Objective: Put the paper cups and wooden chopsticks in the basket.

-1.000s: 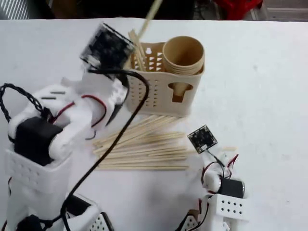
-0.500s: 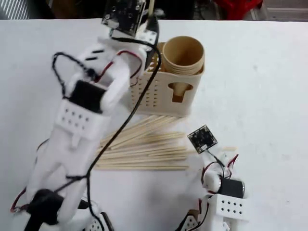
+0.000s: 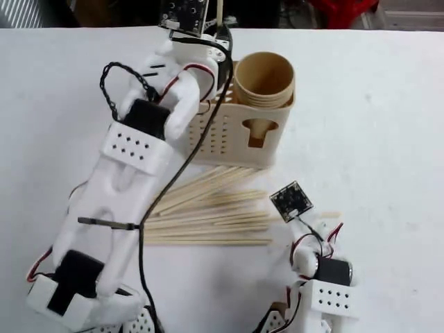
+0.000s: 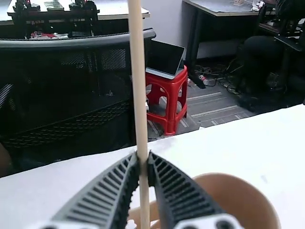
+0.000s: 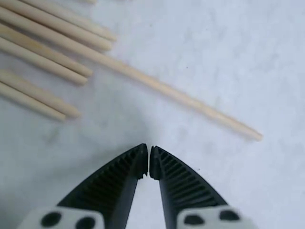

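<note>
My left gripper (image 4: 144,160) is shut on one wooden chopstick (image 4: 137,86), held upright above the basket (image 3: 236,139). From above, that arm (image 3: 139,152) stretches over the table to the basket's far left corner, the chopstick (image 3: 220,12) sticking up past the gripper. A stack of paper cups (image 3: 264,78) sits in the basket's right side; its rim (image 4: 238,200) is under the left gripper. A pile of chopsticks (image 3: 208,211) lies on the table in front of the basket. My right gripper (image 5: 147,162) is shut and empty, low over the table beside chopstick ends (image 5: 43,62).
The white table (image 3: 374,125) is open to the right of the basket. The right arm's base (image 3: 322,277) sits at the front edge. One chopstick (image 5: 181,98) sticks out from the pile. A red stool (image 4: 167,95) and a dark chair stand beyond the table.
The left arm has swung out from the near left and extended over the basket, carrying the chopstick from a slant to upright. The right arm has not moved.
</note>
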Tool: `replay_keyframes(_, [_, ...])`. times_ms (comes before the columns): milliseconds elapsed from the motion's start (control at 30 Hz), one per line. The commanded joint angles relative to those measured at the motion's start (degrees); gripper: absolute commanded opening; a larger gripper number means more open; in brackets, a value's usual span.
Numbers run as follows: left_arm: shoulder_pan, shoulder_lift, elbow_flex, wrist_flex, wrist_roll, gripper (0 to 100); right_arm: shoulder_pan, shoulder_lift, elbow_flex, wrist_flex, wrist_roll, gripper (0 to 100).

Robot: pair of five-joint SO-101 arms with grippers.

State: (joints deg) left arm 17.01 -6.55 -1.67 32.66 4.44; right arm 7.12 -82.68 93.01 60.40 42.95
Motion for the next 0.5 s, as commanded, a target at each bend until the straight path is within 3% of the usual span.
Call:
replay_keyframes(0, [-0.8, -0.3, -0.6, 1.0, 0.7, 4, 0.1, -0.5, -0.3, 0.4, 0.7, 2.3])
replay_keyframes(133, [-2.0, -0.3, -3.2, 5.5, 0.8, 11, 0.0, -0.5, -0.3, 0.4, 0.7, 2.3])
replay_keyframes(467, [-4.1, -0.3, -16.2, 23.4, 0.4, 9, 0.0, -0.5, -0.2, 0.4, 0.7, 2.3])
